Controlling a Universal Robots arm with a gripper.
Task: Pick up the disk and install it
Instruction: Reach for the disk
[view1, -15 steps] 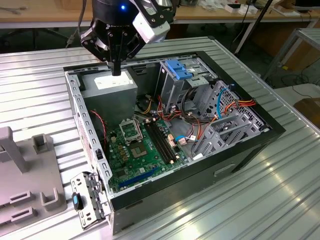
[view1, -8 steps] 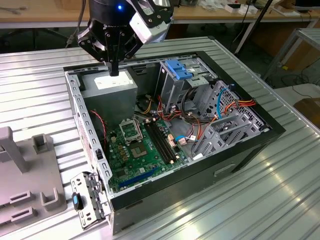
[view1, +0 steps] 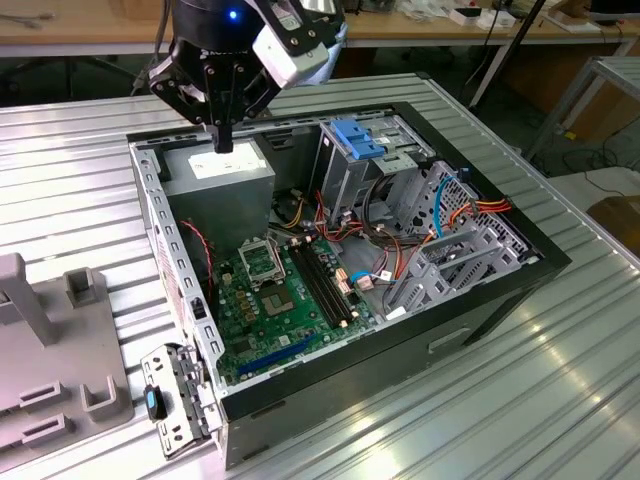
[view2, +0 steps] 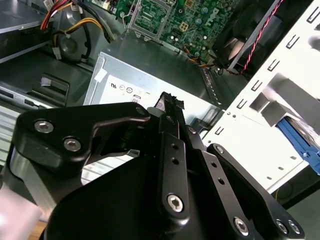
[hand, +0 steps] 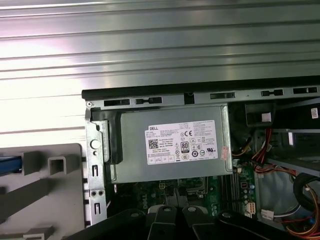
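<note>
Disk (hand: 10, 164): just a thin bright-blue strip of carrier plastic showing at the picture's edge in the first wrist view. It sits on the grey moulded fixture (hand: 50, 200), outside the case wall. In the second wrist view the blue railed piece (view2: 297, 142) past the perforated white sheet-metal wall looks like the same disk, can't confirm. Dark drive body not clear in either.

Gripper (view1: 222, 143): black linkage fingers (view2: 170, 150) closed together to one narrow tip, nothing clamped between them. It hangs over the power supply (hand: 170, 145), a plain grey steel box with a white label, at the far end of the open computer case (view1: 150, 200). Can't tell if it touches.

Inside the case:
- green motherboard (view1: 270, 300)
- black fan (view2: 245, 35) with a red lead on the wall at the exterior view's left
- lighter blue tabbed bracket (view1: 355, 135) on top of the bare-metal drive cage
- loose red, orange and blue wiring beside the cage

Everything sits on a ribbed aluminium table (view1: 500, 400). The fixture is at the exterior view's left of the case.
</note>
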